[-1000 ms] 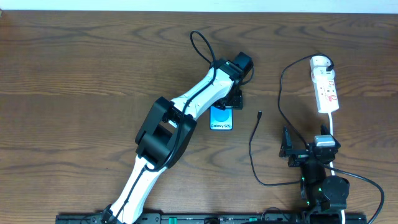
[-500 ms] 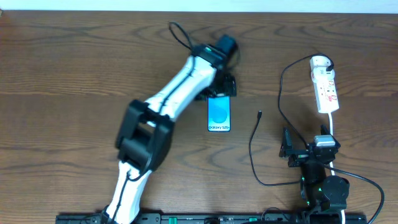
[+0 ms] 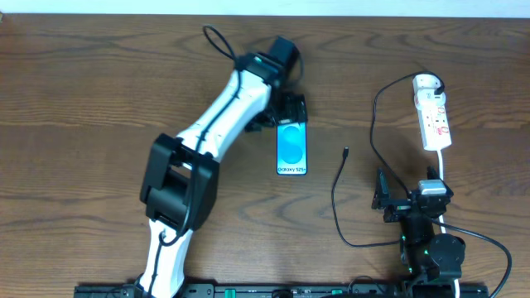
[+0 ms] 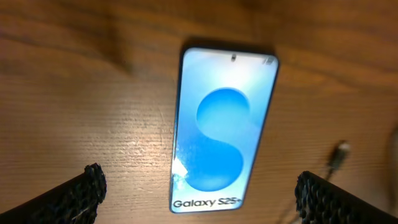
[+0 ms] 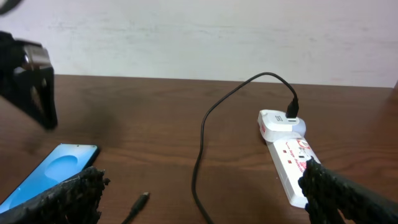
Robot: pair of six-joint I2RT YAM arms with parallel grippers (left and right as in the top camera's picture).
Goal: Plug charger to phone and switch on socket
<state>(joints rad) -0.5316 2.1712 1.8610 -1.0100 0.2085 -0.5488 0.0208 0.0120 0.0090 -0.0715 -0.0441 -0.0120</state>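
Observation:
The phone lies flat on the table, its cyan screen up and "Galaxy S25+" at its near end. My left gripper hovers open just beyond its far end; in the left wrist view the phone lies between and ahead of the spread fingertips, untouched. The charger cable runs from the socket in a loop to its plug tip, which lies loose right of the phone. My right gripper stands open near the front edge, holding nothing. The right wrist view shows the plug tip and the socket.
The socket's white cord runs down toward the right arm's base. The black cable loops across the table between the phone and the right arm. The left arm slants across the table's middle left.
My left gripper has opened wider and moved slightly left and farther out, to just beyond the phone's far end. The phone, slid slightly left, now shows whole. The right arm has not moved.

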